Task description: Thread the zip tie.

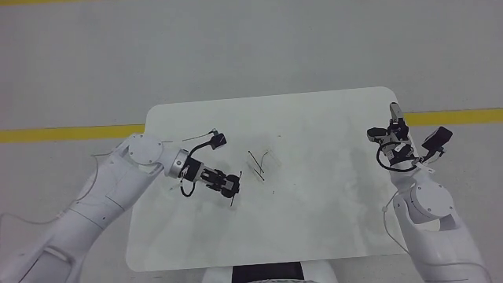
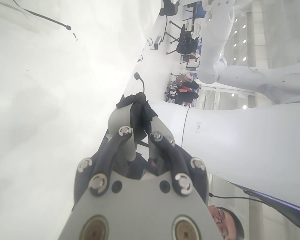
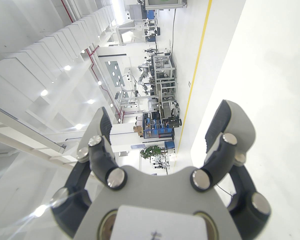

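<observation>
Black ties [image 1: 258, 164] lay on the table [image 1: 338, 204], near the left gripper [image 1: 233, 186], its jaws closed on a thin black tie. Right gripper [image 1: 395, 118] hung wide open, empty, well apart. Threading looked unstarted; 1 tie was already pinched.

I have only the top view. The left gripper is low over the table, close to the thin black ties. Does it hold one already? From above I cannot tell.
Observer: It seems so. In the left wrist view the left gripper is shut on a thin black tie, whose head end sticks out past it.
Operator: And the right gripper?
Observer: The right gripper is open, with nothing in it.
Operator: Is any loose tie threaded?
Observer: Not the one I see well. This loose tie ends in a free head, and a small black scrap lies beside it.
</observation>
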`<state>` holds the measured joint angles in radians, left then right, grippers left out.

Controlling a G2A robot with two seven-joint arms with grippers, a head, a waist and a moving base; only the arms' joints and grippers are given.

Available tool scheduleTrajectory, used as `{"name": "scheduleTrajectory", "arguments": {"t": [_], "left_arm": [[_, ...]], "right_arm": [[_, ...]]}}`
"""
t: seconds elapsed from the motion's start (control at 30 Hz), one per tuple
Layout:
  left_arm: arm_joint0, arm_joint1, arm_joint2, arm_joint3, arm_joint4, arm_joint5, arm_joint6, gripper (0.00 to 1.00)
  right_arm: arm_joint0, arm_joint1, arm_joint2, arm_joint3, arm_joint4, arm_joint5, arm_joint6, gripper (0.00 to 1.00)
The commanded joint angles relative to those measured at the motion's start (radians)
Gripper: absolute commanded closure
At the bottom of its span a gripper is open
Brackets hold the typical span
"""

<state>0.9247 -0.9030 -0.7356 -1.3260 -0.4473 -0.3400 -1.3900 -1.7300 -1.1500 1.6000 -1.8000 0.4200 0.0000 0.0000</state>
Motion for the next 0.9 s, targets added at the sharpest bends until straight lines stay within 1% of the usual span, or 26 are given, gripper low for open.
{"name": "scheduleTrajectory", "arguments": {"t": [0.0,0.1,0.17,0.23,0.33,0.5,0.6,0.67,0.73,0.87], "left_arm": [[-0.001,0.003,0.002,-0.003,-0.020,0.000,0.000,1.00],[-0.005,0.009,0.009,-0.007,-0.055,0.000,0.000,1.00],[-0.007,0.014,0.011,-0.010,-0.063,0.000,0.000,1.00],[-0.007,0.014,0.011,-0.010,-0.063,0.000,0.000,1.00],[-0.007,0.014,0.011,-0.010,-0.063,0.000,0.000,1.00],[-0.007,0.014,0.011,-0.010,-0.063,0.000,0.000,1.00],[-0.007,0.014,0.011,-0.010,-0.063,0.000,0.000,1.00],[-0.007,0.014,0.011,-0.010,-0.063,0.000,0.000,1.00],[-0.007,0.014,0.011,-0.010,-0.063,0.000,0.000,1.00],[-0.007,0.014,0.011,-0.010,-0.063,0.000,0.000,1.00]], "right_arm": [[0.000,0.000,0.000,0.000,0.000,0.000,0.000,0.00],[0.000,0.000,0.000,0.000,0.000,0.000,0.000,0.00],[0.000,0.000,0.000,0.000,0.000,0.000,0.000,0.00],[0.002,0.000,-0.006,0.000,-0.009,0.003,0.010,0.00],[0.021,0.000,-0.035,0.001,-0.052,0.025,0.063,0.00],[0.074,-0.002,-0.117,0.013,-0.132,0.087,0.164,0.00],[0.105,-0.004,-0.167,0.023,-0.188,0.128,0.188,0.00],[0.114,-0.006,-0.200,0.019,-0.222,0.138,0.197,0.00],[0.116,-0.007,-0.228,0.006,-0.245,0.137,0.229,0.00],[0.116,-0.007,-0.228,0.006,-0.245,0.137,0.229,0.00]]}}
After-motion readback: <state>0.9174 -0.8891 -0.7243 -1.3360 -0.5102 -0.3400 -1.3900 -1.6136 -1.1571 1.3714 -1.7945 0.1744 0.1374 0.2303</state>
